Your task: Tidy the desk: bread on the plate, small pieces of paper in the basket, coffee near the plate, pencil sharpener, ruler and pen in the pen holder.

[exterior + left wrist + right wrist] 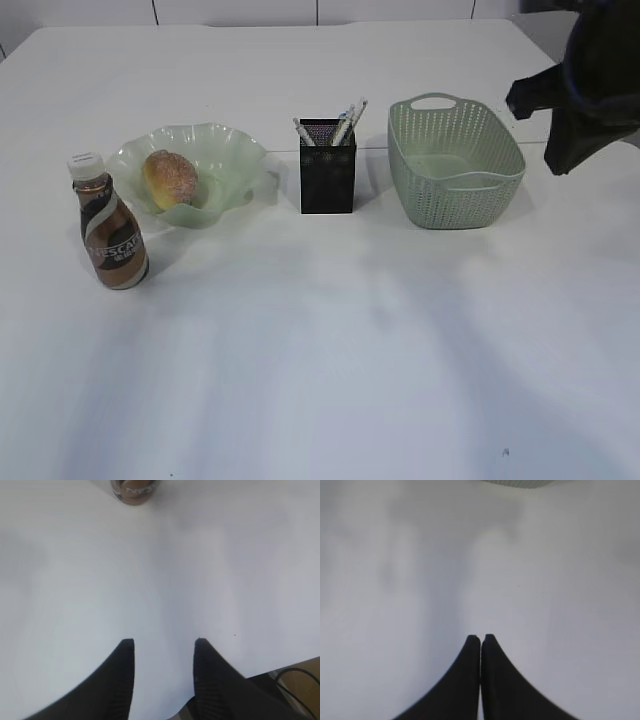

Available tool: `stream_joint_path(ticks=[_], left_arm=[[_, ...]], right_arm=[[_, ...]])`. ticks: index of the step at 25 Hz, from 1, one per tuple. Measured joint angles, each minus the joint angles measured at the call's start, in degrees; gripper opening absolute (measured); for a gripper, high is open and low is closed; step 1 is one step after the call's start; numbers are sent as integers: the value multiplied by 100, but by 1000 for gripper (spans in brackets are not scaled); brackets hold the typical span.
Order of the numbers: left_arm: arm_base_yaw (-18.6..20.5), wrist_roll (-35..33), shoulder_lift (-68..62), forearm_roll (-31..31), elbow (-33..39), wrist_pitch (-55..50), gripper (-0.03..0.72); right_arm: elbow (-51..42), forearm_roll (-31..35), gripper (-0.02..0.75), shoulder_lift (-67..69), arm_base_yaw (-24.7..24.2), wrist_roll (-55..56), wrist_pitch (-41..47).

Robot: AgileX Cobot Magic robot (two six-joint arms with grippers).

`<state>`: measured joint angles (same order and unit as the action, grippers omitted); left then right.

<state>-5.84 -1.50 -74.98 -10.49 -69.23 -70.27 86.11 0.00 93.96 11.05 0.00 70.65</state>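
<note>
Only exterior shows bread [171, 178] on plate [232, 150], wrists bare desk [200, 570]

Exterior view: looks down at a slant from the near edge of the desk [320, 380] toward its far edge, far enough back to take in the coffee bottle [110, 222], plate [225, 150], pen holder [327, 166] and basket [455, 165] in one row.

Left wrist view: sits behind the left gripper [164, 642], facing steeply down and close on bare desktop; ahead of its fingertips the coffee bottle's base [134, 490] cuts the top edge. That bottle is shared with the exterior view.

Right wrist view: sits behind the right gripper [480, 637], same steep close look; a grey-green rim [520, 483] lies ahead, at the top edge, too blurred to name.
</note>
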Motion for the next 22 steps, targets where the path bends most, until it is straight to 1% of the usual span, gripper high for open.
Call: stream_joint_path(ticks=[4,10,11,15,18,19,20,21,22], left_arm=[[0,0,624,219,0,-50,275],[0,0,1655,219,2,-103,275],[0,0,1857,219,42,-103,275],[0,0,2721,198,383,-148,275],[0,36,3390,97,705,-200,275],[0,36,3567,40,813,-213,275],[0,36,3756,-28,904,-213,275],[0,36,3933,-95,1016,-213,275],[0,36,4105,-127,1136,-213,275]], right_arm=[[-243,0,15,-476,0,0,0],[-1222,0,15,-1762,0,0,19],[-1222,0,15,-1762,0,0,19],[-2123,-142,15,-2830,0,0,46],[-2527,-183,15,-3269,0,0,68],[-2756,-190,15,-3626,0,0,81],[-2756,-190,15,-3626,0,0,81],[-2986,-190,15,-4018,0,0,81],[-3027,-190,15,-4087,0,0,81]])
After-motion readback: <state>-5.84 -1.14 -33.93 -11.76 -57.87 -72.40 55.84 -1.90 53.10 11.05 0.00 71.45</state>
